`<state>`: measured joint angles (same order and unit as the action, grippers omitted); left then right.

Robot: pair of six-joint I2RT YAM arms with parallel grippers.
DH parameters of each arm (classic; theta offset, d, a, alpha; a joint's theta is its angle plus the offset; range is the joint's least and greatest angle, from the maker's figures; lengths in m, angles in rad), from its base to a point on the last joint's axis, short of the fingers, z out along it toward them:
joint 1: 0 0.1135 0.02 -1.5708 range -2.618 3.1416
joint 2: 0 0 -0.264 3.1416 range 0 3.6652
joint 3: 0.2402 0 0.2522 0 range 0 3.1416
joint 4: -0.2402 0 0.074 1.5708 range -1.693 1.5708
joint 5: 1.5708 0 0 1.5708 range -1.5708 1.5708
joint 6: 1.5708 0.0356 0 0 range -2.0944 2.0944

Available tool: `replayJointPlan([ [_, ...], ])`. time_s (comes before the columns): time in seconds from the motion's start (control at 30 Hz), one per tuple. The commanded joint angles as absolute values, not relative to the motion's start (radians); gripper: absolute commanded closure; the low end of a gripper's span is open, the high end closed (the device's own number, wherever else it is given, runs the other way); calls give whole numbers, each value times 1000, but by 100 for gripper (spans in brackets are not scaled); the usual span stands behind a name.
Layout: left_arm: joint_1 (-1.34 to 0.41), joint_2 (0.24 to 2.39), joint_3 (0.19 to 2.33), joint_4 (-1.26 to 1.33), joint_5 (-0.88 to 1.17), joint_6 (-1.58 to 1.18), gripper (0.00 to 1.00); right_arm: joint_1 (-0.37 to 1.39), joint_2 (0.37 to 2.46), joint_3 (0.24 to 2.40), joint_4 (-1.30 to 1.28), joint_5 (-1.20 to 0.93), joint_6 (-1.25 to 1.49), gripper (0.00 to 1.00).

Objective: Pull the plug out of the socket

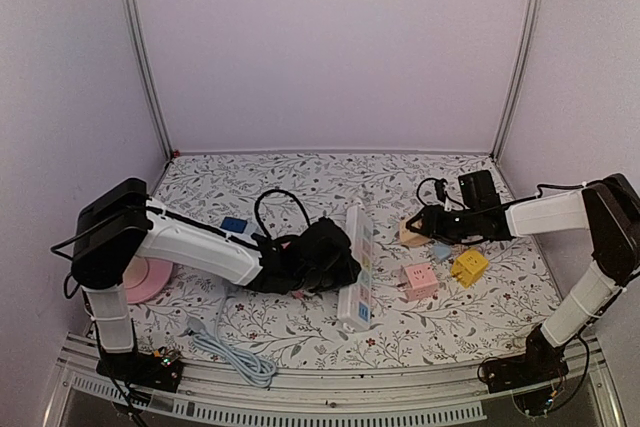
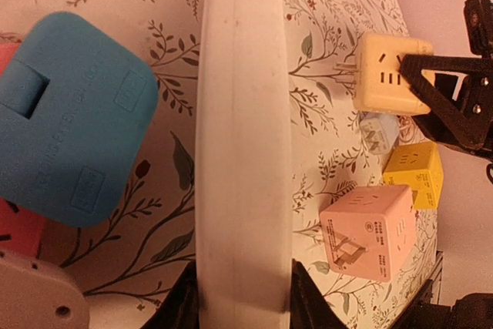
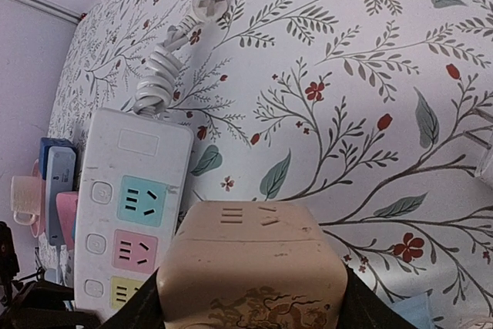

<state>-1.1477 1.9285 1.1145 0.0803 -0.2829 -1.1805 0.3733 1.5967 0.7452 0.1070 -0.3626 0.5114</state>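
The white power strip lies on the floral table, its coloured sockets facing right. My left gripper is shut on its middle; in the left wrist view the strip is edge-on between the jaws of this gripper. My right gripper is shut on a beige cube plug. The plug is held apart from the strip, to its right. In the left wrist view the beige plug shows bare prongs pointing at the strip.
A pink cube, a yellow cube and a small pale blue plug lie right of the strip. A blue adapter lies left of it. A pink disc and the grey cord are at the front left.
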Motion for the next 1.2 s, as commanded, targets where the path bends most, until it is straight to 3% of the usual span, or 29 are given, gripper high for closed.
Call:
replayJointPlan([
  [0.0, -1113, 2001, 1159, 29, -296, -1075, 100, 367, 1572, 776, 71, -291, 479, 40],
  [0.17, -1102, 2034, 1200, 9, -282, -1065, 100, 365, 1557, 783, 34, -255, 457, 23],
  [0.37, -1084, 2059, 1242, -8, -283, -1061, 100, 365, 1543, 801, -9, -213, 438, 14],
  [0.7, -1051, 2089, 1287, -18, -275, -1048, 100, 366, 1446, 787, -96, -124, 411, 13],
  [1.17, -994, 2181, 1429, -41, -249, -1026, 100, 425, 1365, 712, -80, -156, 449, 20],
])
